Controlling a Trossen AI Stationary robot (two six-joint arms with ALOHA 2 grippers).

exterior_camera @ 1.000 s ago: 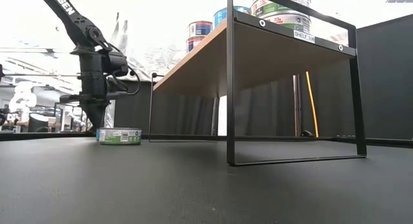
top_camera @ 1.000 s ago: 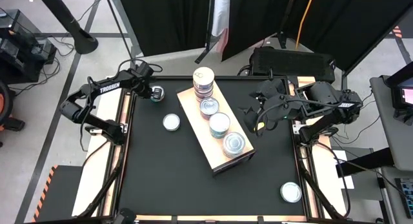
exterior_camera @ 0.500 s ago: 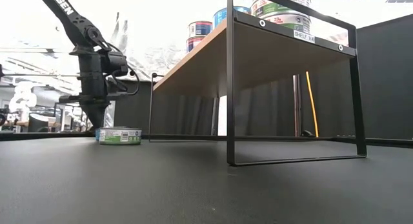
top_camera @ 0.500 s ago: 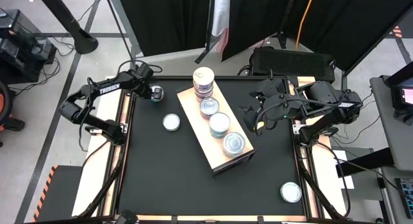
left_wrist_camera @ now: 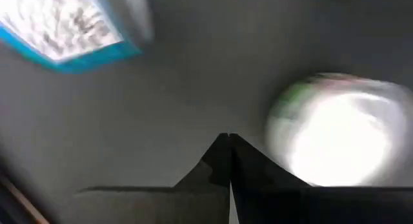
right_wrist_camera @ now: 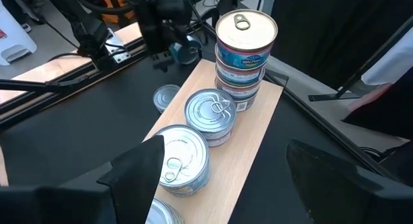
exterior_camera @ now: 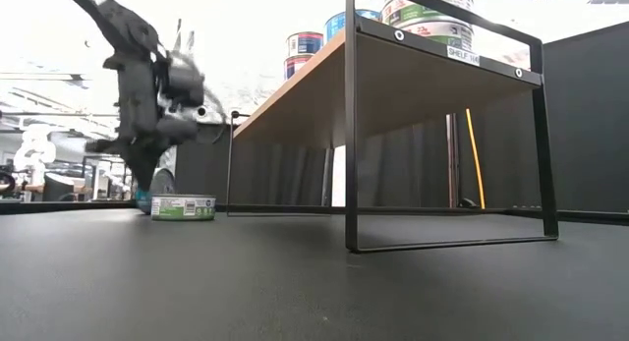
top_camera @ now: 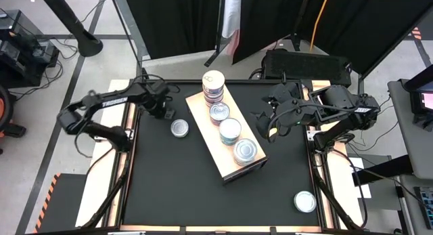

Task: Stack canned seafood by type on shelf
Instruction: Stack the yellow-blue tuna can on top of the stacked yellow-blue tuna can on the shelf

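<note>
Landmark for all places here: the shelf [top_camera: 226, 135], a pale wooden board on a thin black frame, long axis running diagonally across the black table [top_camera: 176, 187].

On the shelf, four stacks of tins in one row along that axis: the tallest stack [top_camera: 213, 87] at the far end, then lower stacks toward the near end.

Off the shelf, a green-labelled tin [top_camera: 179, 129] standing flat on the table just beside the left long edge of the shelf. A blue-labelled tin [right_wrist_camera: 186, 51], partly hidden behind the left arm, a little farther from the shelf on the same side. One more tin [top_camera: 305, 201] well apart from the shelf, beyond its near end toward the right corner.

Left gripper [top_camera: 164, 111] hanging just beside the green-labelled tin, on the side away from the shelf — fingers pressed fully together, nothing between them. Tin round, so no long axis to match; to be opened first, probably, then lowered over it.

Right gripper [top_camera: 260, 124] waiting near the right long edge of the shelf, fingers spread wide, empty — clearly farther from the green-labelled tin than the left one.
</note>
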